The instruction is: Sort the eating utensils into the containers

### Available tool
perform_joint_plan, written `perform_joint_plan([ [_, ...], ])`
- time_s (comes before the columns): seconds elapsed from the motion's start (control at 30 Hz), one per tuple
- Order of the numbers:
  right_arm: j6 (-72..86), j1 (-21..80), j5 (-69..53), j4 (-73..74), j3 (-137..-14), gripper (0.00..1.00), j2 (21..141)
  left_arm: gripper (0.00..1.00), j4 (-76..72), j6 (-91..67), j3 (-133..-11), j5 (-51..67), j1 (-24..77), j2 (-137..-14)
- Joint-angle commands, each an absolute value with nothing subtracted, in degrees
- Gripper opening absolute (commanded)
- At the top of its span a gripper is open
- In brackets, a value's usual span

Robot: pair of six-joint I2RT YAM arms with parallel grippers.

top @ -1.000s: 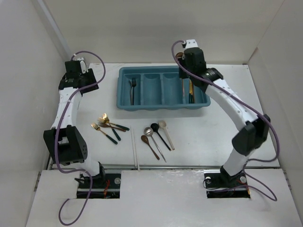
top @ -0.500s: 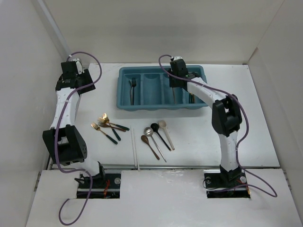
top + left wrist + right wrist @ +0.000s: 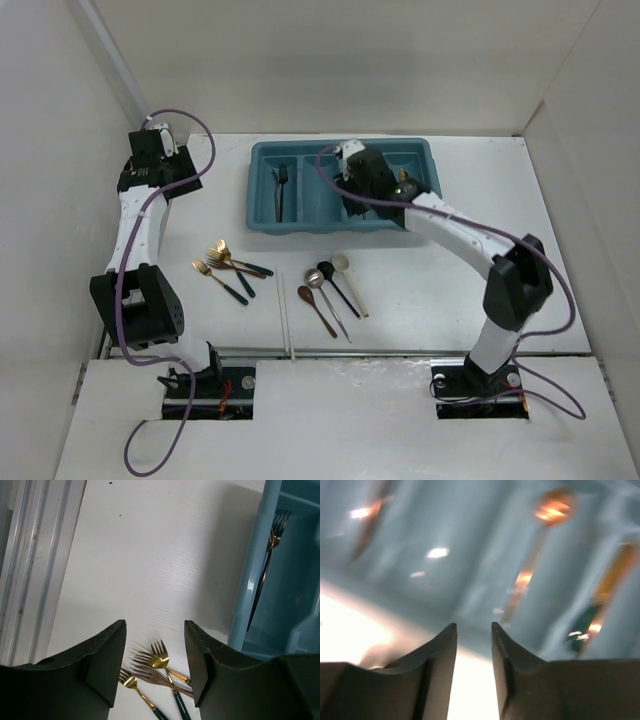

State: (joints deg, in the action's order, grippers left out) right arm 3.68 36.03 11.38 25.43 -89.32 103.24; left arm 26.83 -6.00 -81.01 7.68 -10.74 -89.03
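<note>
Right gripper [image 3: 472, 627] narrowly apart and empty over the teal tray [image 3: 300, 146], left gripper [image 3: 155, 625] wide apart

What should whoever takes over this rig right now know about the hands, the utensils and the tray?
Left hand: open, empty, hovering over the table above the forks.
Right hand: fingers narrowly parted, nothing between them, over the teal tray.
Done: two forks in the leftmost slot; a copper spoon and at least one more piece further right in the tray, though that view is blurred.
To do: the forks, the white chopsticks and four spoons lie on the table.
</note>
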Motion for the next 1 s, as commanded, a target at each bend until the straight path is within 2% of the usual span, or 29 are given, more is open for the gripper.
perform_joint_plan([
  [0.0,2.4,41.8,6.6,29.7,-79.0,0.36,98.6,0.47,25.6,-5.8,-79.6,9.3,-11.2,-86.5],
  [0.1,6.1,44.9,2.0,29.0,-71.4,0.53,96.4,0.47,25.0,-5.8,-79.1,9.8,-11.2,-85.9],
  [0.2,9.7,46.2,2.0,27.8,-67.9,0.62,95.9,0.47,25.0,-5.8,-78.0,9.8,-11.2,-84.7],
  [0.4,12.2,47.0,6.9,27.1,-66.1,0.58,99.2,0.47,25.0,-5.8,-76.9,10.4,-11.2,-83.0],
  [0.53,10.7,47.0,5.2,25.8,-66.1,0.56,101.8,0.47,25.0,-5.8,-76.4,9.8,-11.2,-82.4],
  [0.7,10.2,47.0,4.7,24.6,-65.0,0.44,104.8,0.48,25.0,-5.2,-75.8,9.3,-11.2,-81.2],
  [0.87,12.2,47.0,7.7,24.6,-63.9,0.0,103.3,0.48,26.9,-4.6,-74.7,8.8,-11.2,-81.2],
  [0.97,13.0,47.0,11.4,26.9,-63.2,0.0,99.4,0.48,29.6,-5.8,-72.1,8.8,-11.2,-81.2],
])
